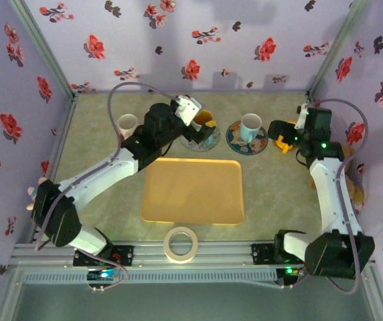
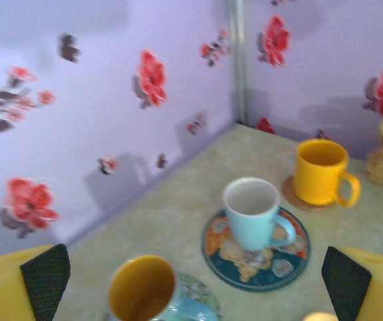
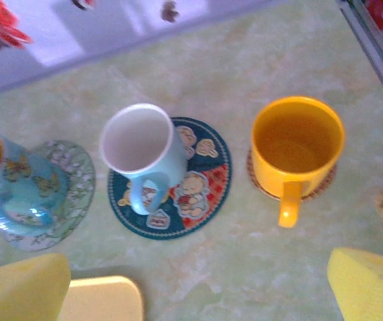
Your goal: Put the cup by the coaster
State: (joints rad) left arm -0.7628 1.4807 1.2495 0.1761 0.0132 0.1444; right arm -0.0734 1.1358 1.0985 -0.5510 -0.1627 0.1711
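Note:
Three cups stand on coasters in a row at the back. A yellow mug (image 3: 297,144) sits on a brown coaster (image 3: 258,184), its handle toward me. A light blue cup (image 3: 144,150) rests on a dark cartoon coaster (image 3: 201,184). A blue patterned cup with an orange inside (image 2: 141,287) stands on a pale green coaster (image 3: 67,194). My right gripper (image 3: 198,287) hangs open above the bare table in front of the yellow mug (image 1: 284,143), holding nothing. My left gripper (image 2: 195,277) is open above the patterned cup (image 1: 203,122), both pads apart from it.
A yellow tray (image 1: 193,190) lies in the middle of the table, its corner (image 3: 104,297) to the left of my right wrist. A tape roll (image 1: 181,244) sits at the near edge. A white cup (image 1: 127,124) stands at the back left. Flowered walls close in three sides.

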